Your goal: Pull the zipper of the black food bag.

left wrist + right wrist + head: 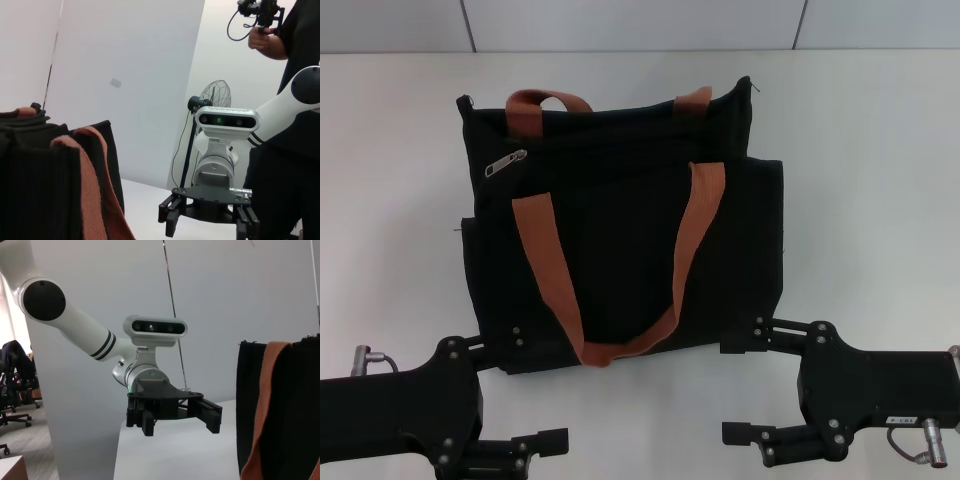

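The black food bag (pixel 620 250) sits on the white table (pixel 860 130). The zipper (pixel 506 162) is at the bag's top left corner. Left gripper (pixel 525 390) & right gripper (pixel 745 385), both w/ fingers apart, sit just in front of the bag.

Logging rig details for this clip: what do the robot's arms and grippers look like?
Both arms are glossy white tubes with black joint caps and black bands. Each wrist carries a white-grey camera bar. The left gripper and right gripper are matte black, bolted plates with blocky black fingers. Silver cable connectors sit at each gripper's base.
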